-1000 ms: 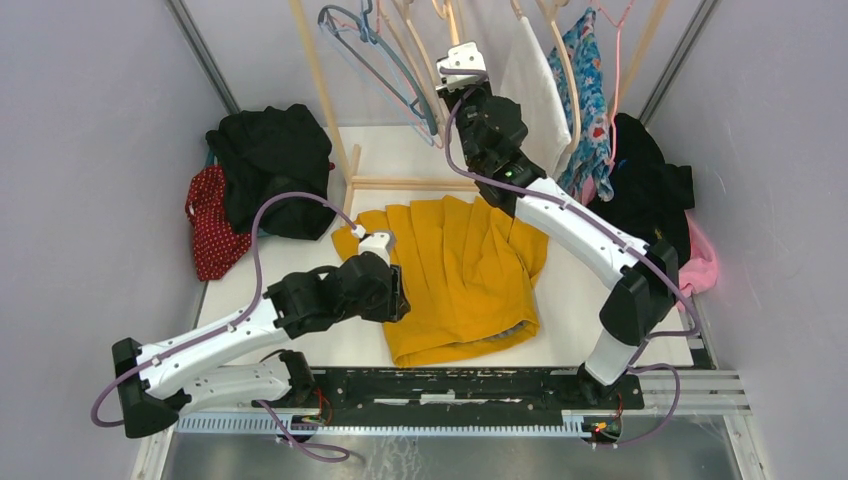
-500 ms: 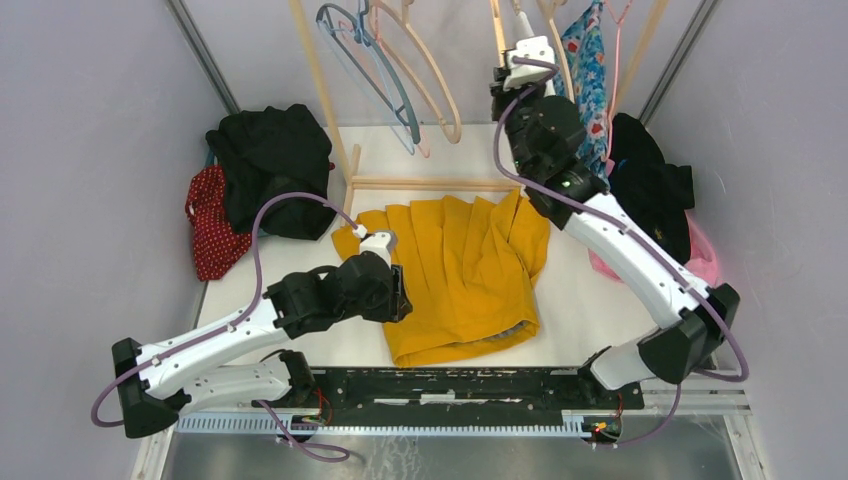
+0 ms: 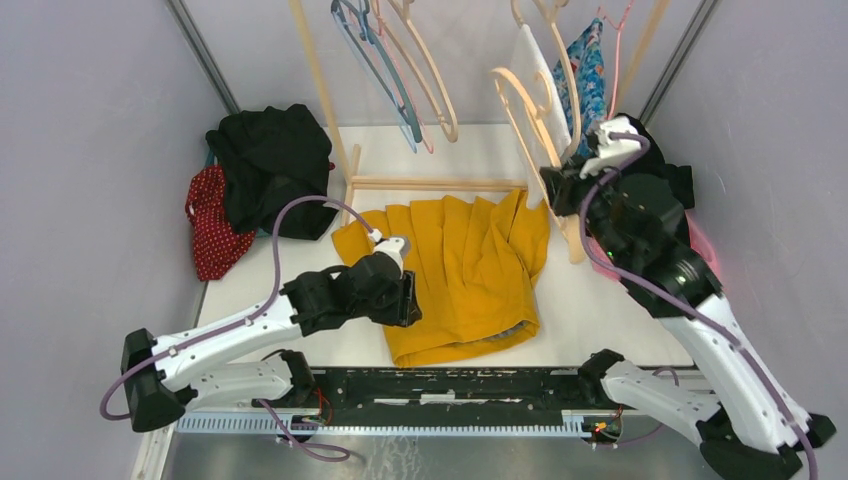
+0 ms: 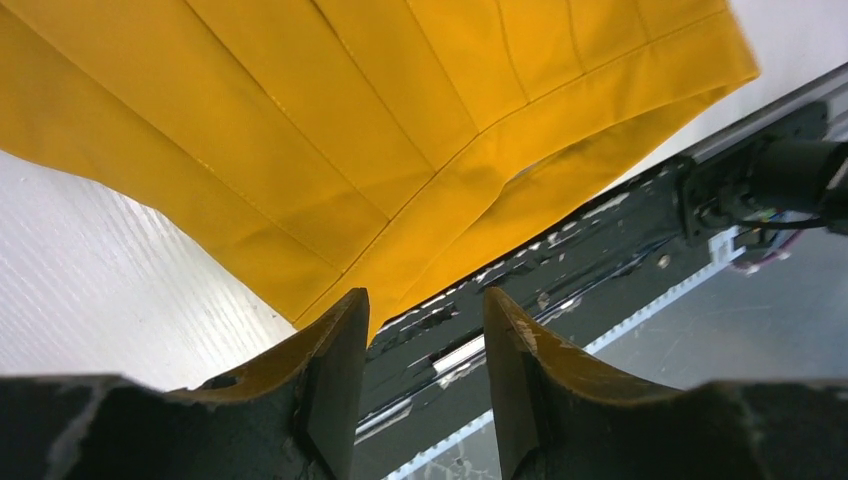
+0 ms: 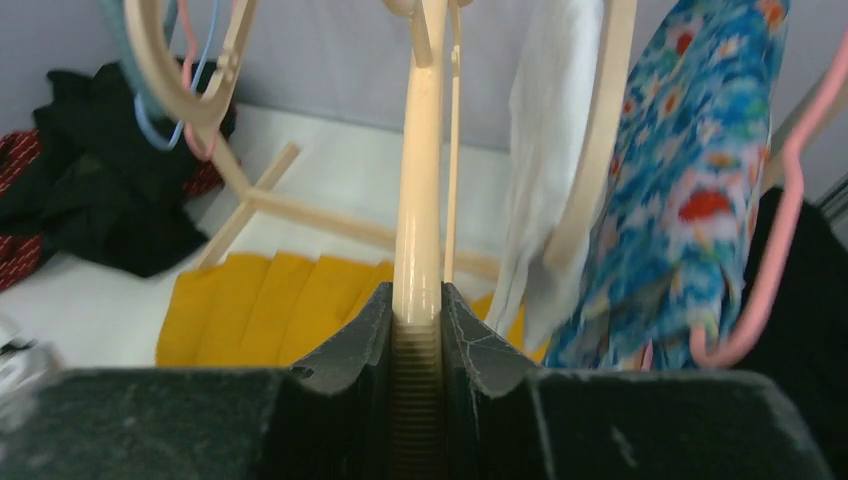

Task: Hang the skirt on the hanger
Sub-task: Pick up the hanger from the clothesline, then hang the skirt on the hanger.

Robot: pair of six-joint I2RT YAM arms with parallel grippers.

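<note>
In the top view, the yellow skirt (image 3: pixel 465 270) is laid flat at the middle of the white table (image 3: pixel 590 310), spread in pleats with one edge turned toward the arms' bases. The left gripper (image 3: pixel 408 300) is held over the skirt's edge at about 8 o'clock from the cloth's middle; its jaw state cannot be told from here. The right gripper (image 3: pixel 558 190) is raised at about 2 o'clock from the skirt and is clenched on a cream hanger (image 3: pixel 512 110), which is tilted up toward 11 o'clock. A heap of black clothes (image 3: pixel 268 160) and a red dotted garment (image 3: pixel 210 228) are seen at 10 o'clock from the skirt. In the left wrist view, the skirt (image 4: pixel 400 130) fills the upper part, and the left gripper (image 4: pixel 420 350) is seen released, its fingers (image 4: pixel 335 370) apart with nothing between them, the skirt's corner just above them and the black rail (image 4: pixel 600 230) toward 3 o'clock. In the right wrist view, the hanger (image 5: pixel 420 200) is gripped tightly in the right gripper (image 5: pixel 418 330) and runs toward 12 o'clock. The skirt (image 5: pixel 280 300) is seen lying at 9 o'clock, a white garment (image 5: pixel 545 150) at 1 o'clock, and a floral garment (image 5: pixel 690 180) and a pink hanger (image 5: pixel 770 250) at 3 o'clock.
</note>
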